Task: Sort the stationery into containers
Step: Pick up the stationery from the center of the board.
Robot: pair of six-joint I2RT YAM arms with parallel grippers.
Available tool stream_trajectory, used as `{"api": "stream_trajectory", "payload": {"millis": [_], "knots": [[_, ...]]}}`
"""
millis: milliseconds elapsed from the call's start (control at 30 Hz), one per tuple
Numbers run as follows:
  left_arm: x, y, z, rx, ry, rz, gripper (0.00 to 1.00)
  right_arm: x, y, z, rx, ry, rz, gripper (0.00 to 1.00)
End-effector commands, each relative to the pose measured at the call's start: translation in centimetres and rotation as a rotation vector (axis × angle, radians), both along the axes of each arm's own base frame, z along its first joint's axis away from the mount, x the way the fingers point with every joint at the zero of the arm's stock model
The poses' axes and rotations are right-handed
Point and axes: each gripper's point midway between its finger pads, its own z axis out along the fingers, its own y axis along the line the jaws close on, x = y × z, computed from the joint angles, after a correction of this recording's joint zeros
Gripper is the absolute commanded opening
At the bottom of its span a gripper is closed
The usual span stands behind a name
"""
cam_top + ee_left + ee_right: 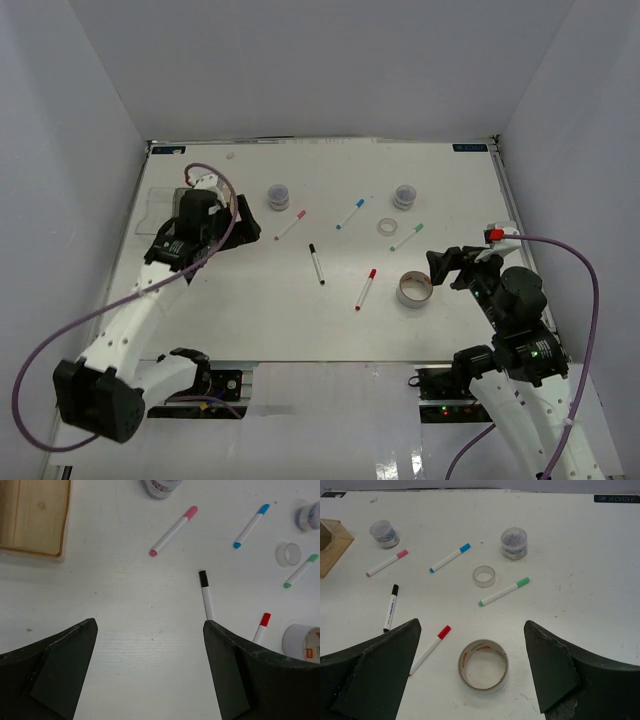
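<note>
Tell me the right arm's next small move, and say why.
Probably lower the right gripper onto the large tape roll and close on its wall. The jaws stand open and empty, and in the wrist view that roll lies flat on the table just ahead, centred between the fingers, so it looks like the easiest pick.

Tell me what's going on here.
It's a stationery-sorting job, with nothing picked up yet. Both grippers are open and empty: the left gripper hovers near the amber bin, the right gripper near the large tape roll. Markers, the small tape roll and two jars lie loose on the table.
</note>
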Motion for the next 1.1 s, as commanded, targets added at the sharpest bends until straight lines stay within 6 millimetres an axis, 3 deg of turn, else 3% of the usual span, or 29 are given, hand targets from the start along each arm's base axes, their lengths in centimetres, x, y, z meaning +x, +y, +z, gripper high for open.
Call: {"api": "stream_trajectory", "payload": {"millis": [0,100,133,167,233,267,333,367,400,500,567,600,767,1067], "knots": [[5.1,-1.7,1.3,0.011,-0.041,-0.036,0.98,0.5,0.0,0.0,0.040,-0.001,-0.025,0.90],[9.3,-2.6,0.5,0.044,-0.023,-0.030,0.98,0.5,0.1,-0.7,0.042,0.009,-0.022,0.90],[10.6,-3.0,-1.3,0.061,0.024,-0.029,0.98,0.4,0.1,-0.6,0.044,0.002,-0.021,0.90],[12.0,-3.4,-0.4,0.055,0.001,-0.030,0.98,0.4,0.1,-1.1,0.043,0.009,-0.022,0.90],[13.7,-3.7,-1.0,0.065,0.008,-0.022,0.98,0.4,-0.1,-1.3,0.044,0.003,-0.032,0.90],[14.8,-4.0,-2.7,0.079,0.040,-0.022,0.98,0.3,-0.2,-1.5,0.043,0.006,-0.034,0.90],[16.9,-4.5,-2.3,0.086,0.020,-0.023,0.98,0.2,-0.2,-1.5,0.046,-0.003,-0.034,0.90],[17.8,-4.7,-4.3,0.103,0.055,-0.025,0.98,0.2,-0.2,-1.6,0.046,-0.004,-0.035,0.90],[19.0,-4.9,-3.5,0.104,0.032,-0.020,0.98,0.1,-0.2,-1.7,0.048,-0.004,-0.031,0.90],[21.5,-4.9,-5.4,0.142,0.051,0.000,0.98,-0.1,0.3,-1.8,0.057,-0.016,0.000,0.90],[22.5,-4.8,-6.2,0.160,0.055,0.008,0.98,-0.2,0.6,-2.2,0.061,-0.008,0.017,0.90],[23.1,-4.6,-7.8,0.180,0.079,0.023,0.98,-0.3,0.8,-2.5,0.063,0.000,0.026,0.90],[25.3,-5.0,-9.6,0.178,0.092,0.011,0.98,-0.2,1.0,-2.7,0.061,0.011,0.036,0.90],[25.2,-6.6,-12.0,0.128,0.135,-0.036,0.98,-0.2,1.0,-2.9,0.058,0.013,0.032,0.90]]}}
